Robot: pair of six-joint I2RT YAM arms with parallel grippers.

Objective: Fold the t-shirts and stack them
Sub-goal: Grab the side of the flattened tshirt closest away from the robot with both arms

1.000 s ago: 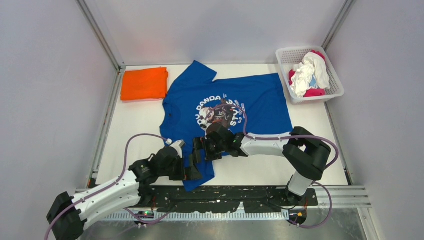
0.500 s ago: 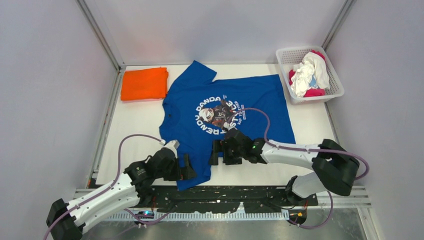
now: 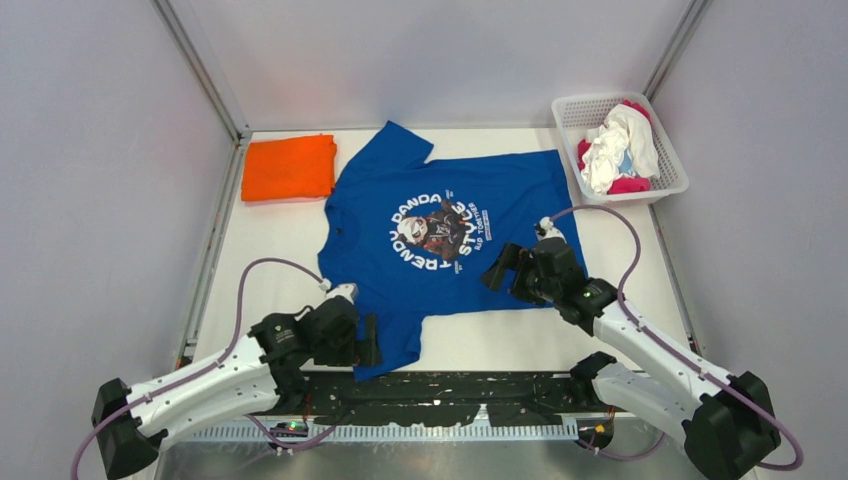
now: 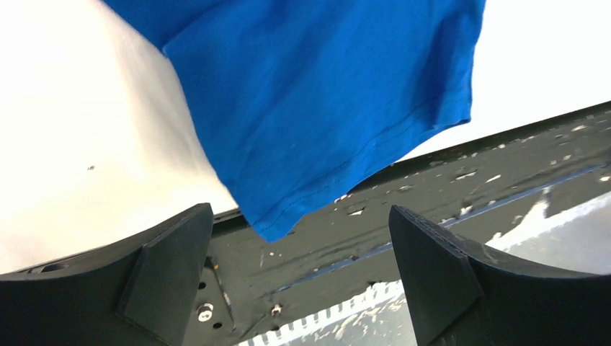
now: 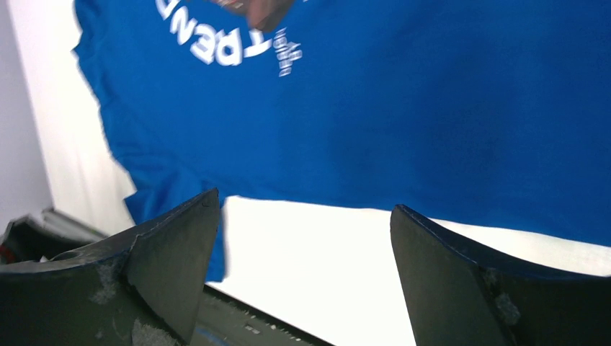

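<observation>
White counter (image 3: 480,340) holds the blue t-shirt (image 3: 470,190) spread flat and print-up, its collar-to-hem axis running side to side, with the left gripper (image 3: 368,342) wide and empty over its near sleeve and the right gripper (image 3: 500,268) equally wide above its near side edge.

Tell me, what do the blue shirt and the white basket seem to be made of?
The blue t-shirt looks like soft matte knit fabric, probably cotton: it lies limp and wrinkled, with a stitched hem. The basket looks like rigid white plastic, moulded into an open lattice; its gloss is hard to judge.
</observation>
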